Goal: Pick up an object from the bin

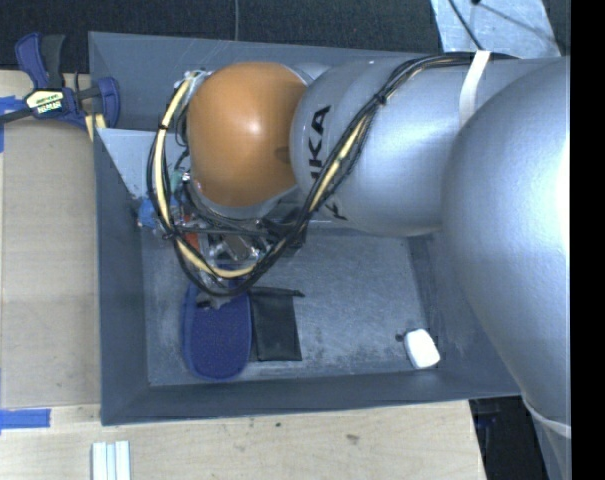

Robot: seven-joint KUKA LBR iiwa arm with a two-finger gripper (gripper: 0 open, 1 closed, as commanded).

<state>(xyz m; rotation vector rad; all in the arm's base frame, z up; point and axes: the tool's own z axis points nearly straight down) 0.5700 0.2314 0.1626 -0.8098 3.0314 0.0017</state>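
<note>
A: The pincer [220,276] hangs low in the left half of the bin [122,268], just over the top end of the blue oval [217,343]. We cannot tell if it is apart or together, because the wrist and cables cover it.
B: So we judge this as the approach step, with nothing lifted yet?
A: We think so. The black slab [276,330] lies against the oval's right side. A white lump [422,349] sits well apart, near the right wall.
B: Then next we need a straight descent on the oval alone, without catching the slab.
</note>
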